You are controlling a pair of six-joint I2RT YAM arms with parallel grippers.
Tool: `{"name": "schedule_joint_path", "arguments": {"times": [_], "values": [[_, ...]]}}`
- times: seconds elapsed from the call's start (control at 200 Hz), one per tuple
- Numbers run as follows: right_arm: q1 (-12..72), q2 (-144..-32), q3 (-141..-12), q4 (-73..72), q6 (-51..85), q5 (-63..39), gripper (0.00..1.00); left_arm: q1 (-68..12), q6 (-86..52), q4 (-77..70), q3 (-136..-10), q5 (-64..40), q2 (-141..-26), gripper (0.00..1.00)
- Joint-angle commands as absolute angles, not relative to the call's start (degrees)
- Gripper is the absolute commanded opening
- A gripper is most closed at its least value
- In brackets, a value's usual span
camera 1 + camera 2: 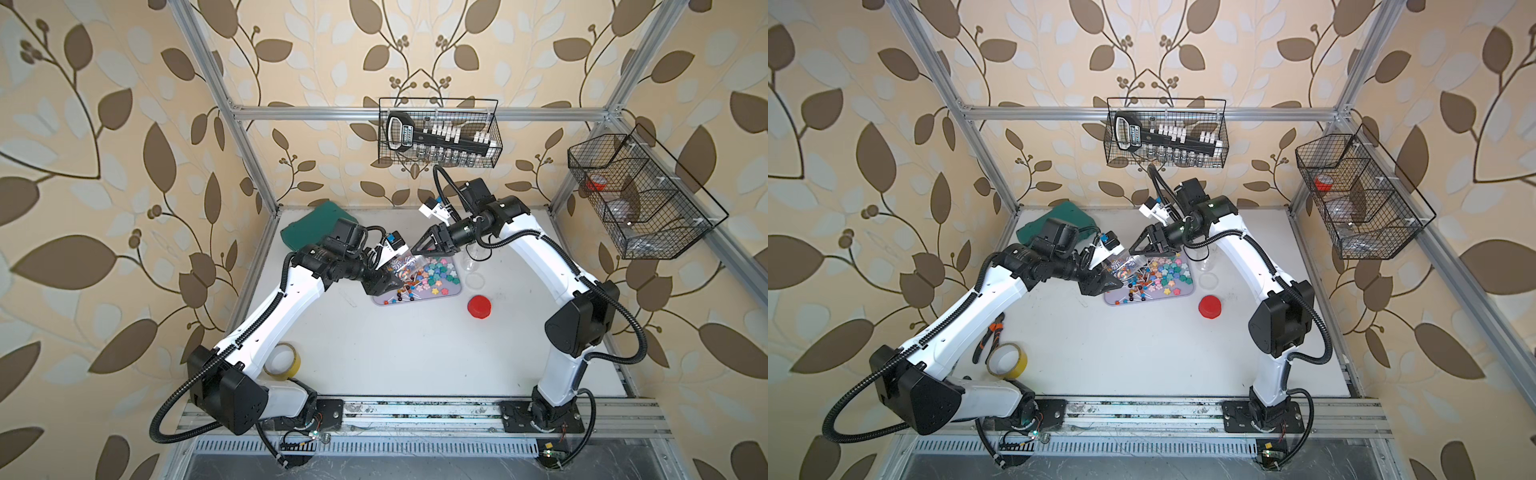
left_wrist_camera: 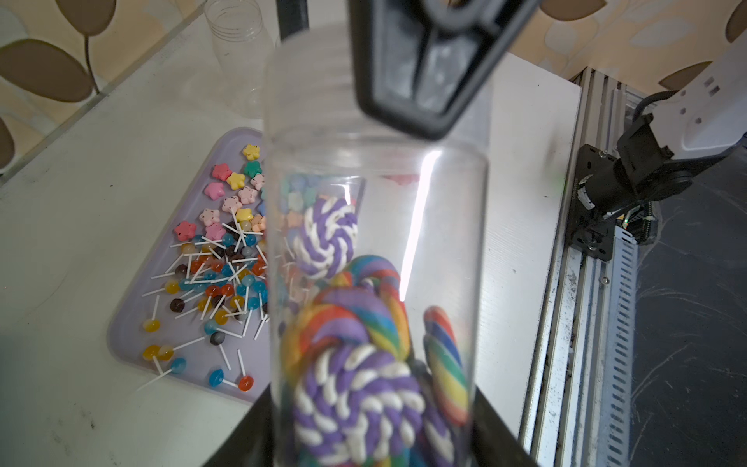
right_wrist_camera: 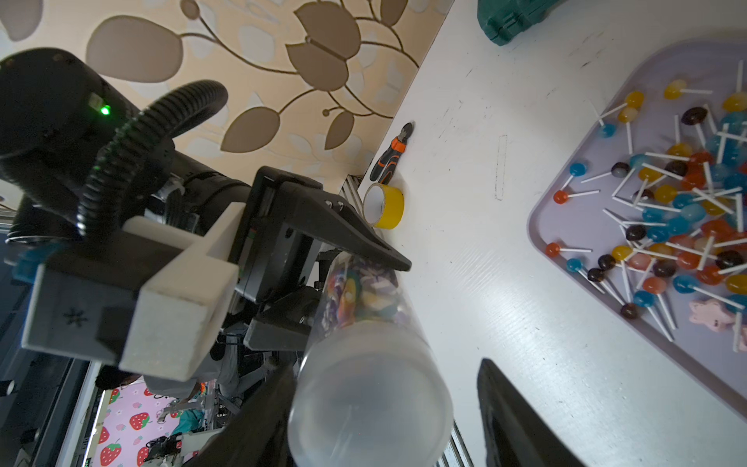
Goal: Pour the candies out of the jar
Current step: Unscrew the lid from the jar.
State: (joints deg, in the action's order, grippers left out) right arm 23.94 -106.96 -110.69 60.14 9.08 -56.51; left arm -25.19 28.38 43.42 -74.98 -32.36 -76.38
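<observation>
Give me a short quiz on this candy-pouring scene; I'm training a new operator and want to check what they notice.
1. True or false: the left gripper is shut on the jar.
2. Which candies are inside the jar? A) swirl lollipops B) gummy bears C) chocolate bars
3. What do the ball lollipops lie on?
Key: 1 true; 2 A; 3 the lilac tray.
</observation>
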Motion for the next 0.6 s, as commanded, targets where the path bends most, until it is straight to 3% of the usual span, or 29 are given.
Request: {"name": "schedule_joint_path", "arguments": {"times": [0.0,0.595], "values": [[24.1,-107.6,-112.1,61.5,7.4,-55.8,0.63,-25.6,29.5,42.4,-77.0,-33.7,-75.4,0.2],[24.1,-105.2,-108.3,58.6,4.9,-58.1,0.49,-25.6,28.4,39.1,-75.0,-34.6,-74.6,0.2]]}}
